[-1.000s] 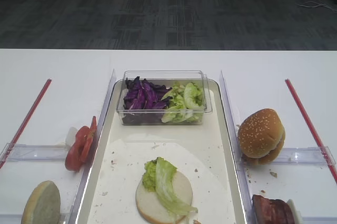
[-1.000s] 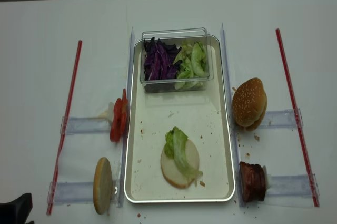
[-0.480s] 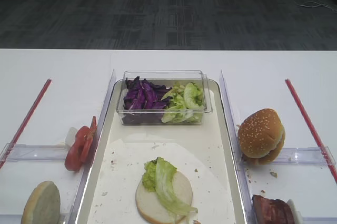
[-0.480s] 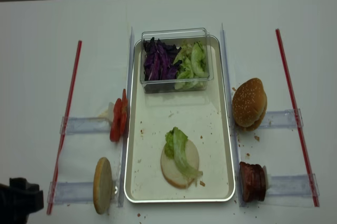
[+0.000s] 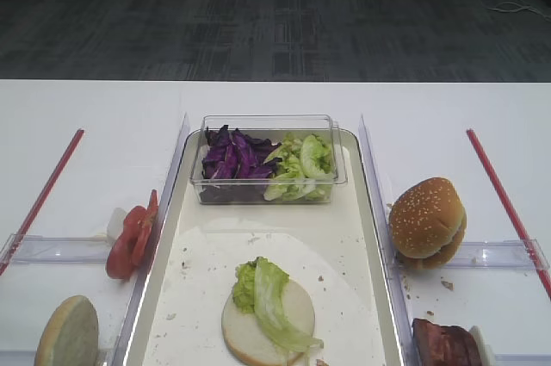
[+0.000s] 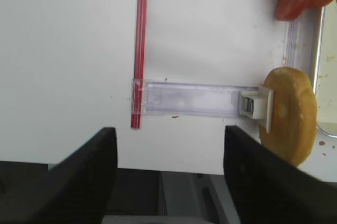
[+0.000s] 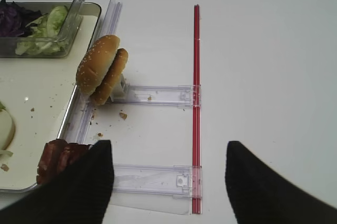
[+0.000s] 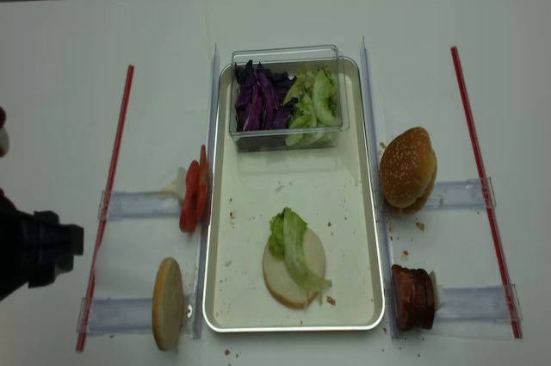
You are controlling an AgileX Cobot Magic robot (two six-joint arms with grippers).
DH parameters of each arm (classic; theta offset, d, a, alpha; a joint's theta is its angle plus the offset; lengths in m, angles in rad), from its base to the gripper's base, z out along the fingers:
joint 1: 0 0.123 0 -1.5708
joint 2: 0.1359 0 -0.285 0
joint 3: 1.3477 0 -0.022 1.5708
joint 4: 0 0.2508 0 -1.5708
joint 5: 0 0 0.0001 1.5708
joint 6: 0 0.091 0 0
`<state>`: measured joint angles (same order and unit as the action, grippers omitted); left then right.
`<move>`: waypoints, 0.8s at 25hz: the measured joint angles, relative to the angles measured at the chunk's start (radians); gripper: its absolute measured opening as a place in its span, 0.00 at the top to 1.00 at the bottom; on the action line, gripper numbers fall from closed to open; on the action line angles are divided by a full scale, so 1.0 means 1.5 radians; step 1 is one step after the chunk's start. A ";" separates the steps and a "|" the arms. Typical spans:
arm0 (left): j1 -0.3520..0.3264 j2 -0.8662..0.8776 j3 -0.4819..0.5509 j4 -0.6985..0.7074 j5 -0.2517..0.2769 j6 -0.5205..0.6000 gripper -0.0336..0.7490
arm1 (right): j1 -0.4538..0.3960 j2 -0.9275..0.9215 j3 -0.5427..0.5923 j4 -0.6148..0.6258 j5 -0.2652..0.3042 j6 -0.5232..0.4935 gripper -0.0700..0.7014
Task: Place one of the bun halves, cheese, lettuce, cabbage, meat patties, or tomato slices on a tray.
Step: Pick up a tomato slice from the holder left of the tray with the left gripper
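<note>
A: How is the tray (image 8: 368, 211) laid out, and what is already placed on it?

B: A bun half (image 8: 288, 276), cut face up, is seen near the front of the tray, with a strip of lettuce (image 8: 297, 254) draped over it. A clear tub (image 8: 287, 58) at the far end is filled with purple cabbage (image 8: 256, 99) and more lettuce.

A: Where are the remaining ingredients shown?

B: The tomato slices (image 8: 194, 198) are stood on edge just left of the tray, with a second bun half (image 8: 167, 303) nearer the front. The sesame buns (image 8: 407, 170) and the meat patties (image 8: 414, 297) are kept to the right.

A: In what state are the tools?

B: The left gripper (image 6: 166, 155) is shown with its jaws spread wide and empty, above the table beside the left-hand bun half. The right gripper (image 7: 166, 174) is likewise parted, with nothing between its fingers, near the patties.

A: Which step is judged to be in hand?

B: An approach appears to be under way; nothing is grasped yet. An ingredient must next be straddled, clasped, and carried onto the tray.
</note>
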<state>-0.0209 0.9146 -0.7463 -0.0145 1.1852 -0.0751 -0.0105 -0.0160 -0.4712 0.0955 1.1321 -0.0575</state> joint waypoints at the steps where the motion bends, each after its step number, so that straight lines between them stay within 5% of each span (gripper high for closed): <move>1: 0.000 0.019 -0.014 0.000 -0.001 0.003 0.42 | 0.000 0.000 0.000 0.000 0.000 0.000 0.30; 20: 0.000 0.317 -0.242 -0.004 -0.010 0.016 0.43 | 0.000 0.000 0.000 0.000 0.000 0.002 0.30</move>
<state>-0.0209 1.3898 -1.1087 -0.0206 1.1707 -0.0510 -0.0105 -0.0160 -0.4712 0.0955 1.1321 -0.0552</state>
